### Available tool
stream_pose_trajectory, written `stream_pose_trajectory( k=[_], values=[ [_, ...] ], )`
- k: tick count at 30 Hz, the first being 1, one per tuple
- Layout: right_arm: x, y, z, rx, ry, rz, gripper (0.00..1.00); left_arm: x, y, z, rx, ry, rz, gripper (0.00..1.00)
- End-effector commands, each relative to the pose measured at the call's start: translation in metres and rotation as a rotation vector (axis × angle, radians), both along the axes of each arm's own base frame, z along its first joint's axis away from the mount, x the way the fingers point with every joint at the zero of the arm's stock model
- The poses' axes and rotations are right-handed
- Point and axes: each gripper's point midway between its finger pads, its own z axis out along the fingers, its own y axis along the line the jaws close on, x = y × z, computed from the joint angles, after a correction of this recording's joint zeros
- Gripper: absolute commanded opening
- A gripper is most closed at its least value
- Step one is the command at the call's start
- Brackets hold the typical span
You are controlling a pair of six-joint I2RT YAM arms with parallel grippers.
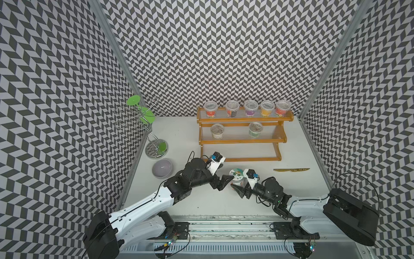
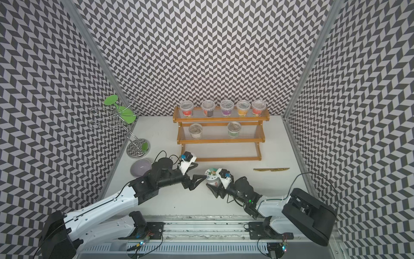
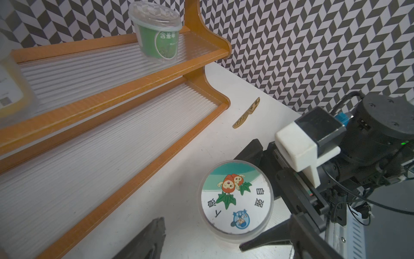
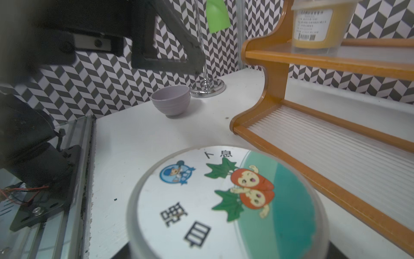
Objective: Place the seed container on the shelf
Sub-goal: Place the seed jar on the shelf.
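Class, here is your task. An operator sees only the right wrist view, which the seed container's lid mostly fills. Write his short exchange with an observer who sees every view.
Operator: Is my right gripper around the container?
Observer: Yes. In the left wrist view its fingers stand one on each side of the container. I cannot tell whether they touch it.
Operator: Which part of the shelf is free?
Observer: The bottom tier. In both top views it holds nothing along its whole width.

The lid of the seed container (image 3: 236, 198), in front of the shelf (image 3: 156, 160), reads 自強 and 不息. The green jar (image 3: 158, 38) on its middle tier reads 含羞草.
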Motion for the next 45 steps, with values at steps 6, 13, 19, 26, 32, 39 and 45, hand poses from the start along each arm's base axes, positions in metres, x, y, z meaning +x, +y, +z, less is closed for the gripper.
stream_pose_trajectory(
  k=[6,13,19,26,32,39,45],
  values=[
    [0.034,-0.008,0.029,0.13,-0.078,-0.137,0.83,0.027,0.026,0.001,-0.055,0.014,0.223,0.91],
    [0.076,-0.028,0.036,0.145,-0.14,-0.292,0.82,0.043,0.045,-0.007,-0.157,0.099,0.313,0.93],
    [0.11,-0.035,0.049,0.184,-0.221,-0.39,0.82,0.054,0.055,-0.016,-0.175,0.15,0.367,0.96],
    [0.14,-0.039,0.039,0.181,-0.218,-0.459,0.82,0.059,0.058,-0.013,-0.196,0.142,0.364,0.97],
    [0.159,-0.03,0.023,0.142,-0.206,-0.462,0.84,0.06,0.061,-0.015,-0.193,0.14,0.363,0.98],
    [0.17,-0.026,0.011,0.151,-0.154,-0.479,0.84,0.059,0.065,-0.015,-0.193,0.136,0.363,0.98],
    [0.18,-0.02,-0.009,0.137,-0.03,-0.497,0.84,0.06,0.069,-0.016,-0.198,0.136,0.364,0.98]
  ],
)
